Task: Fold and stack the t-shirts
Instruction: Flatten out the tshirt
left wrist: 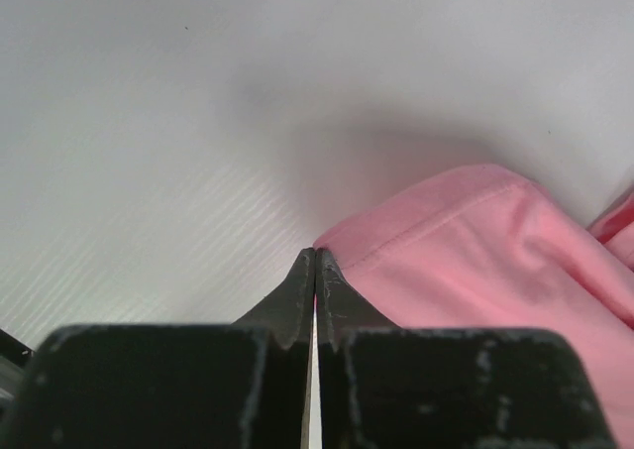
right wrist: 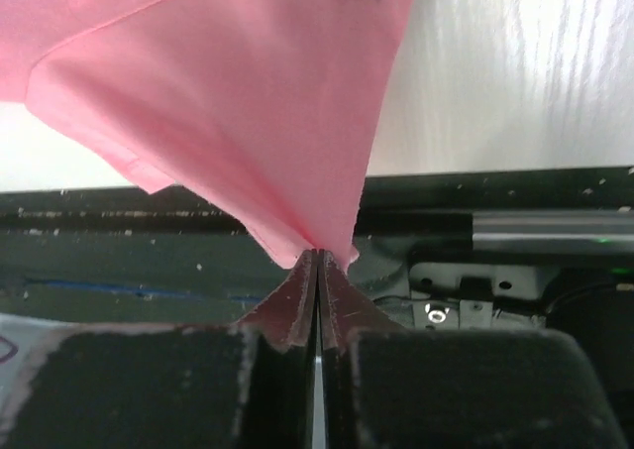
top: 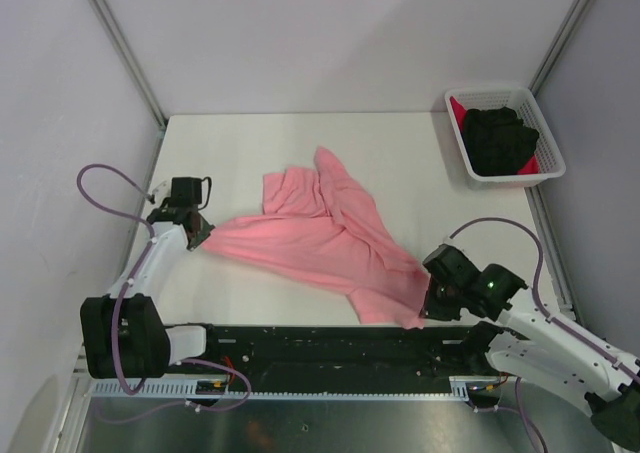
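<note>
The salmon-pink t-shirt (top: 320, 235) lies stretched and rumpled across the middle of the table, pulled between both grippers. My left gripper (top: 203, 235) is shut on its left hem corner (left wrist: 416, 241) at the table's left side. My right gripper (top: 428, 311) is shut on the shirt's near right corner (right wrist: 248, 102), held over the table's front edge. The black t-shirt (top: 498, 138) and the bright red t-shirt (top: 462, 111) lie in the white basket at the back right.
The white lattice basket (top: 480, 98) stands at the back right corner. The black rail (top: 330, 338) with the arm bases runs along the near edge; it shows below the cloth in the right wrist view (right wrist: 515, 221). Grey walls enclose the table.
</note>
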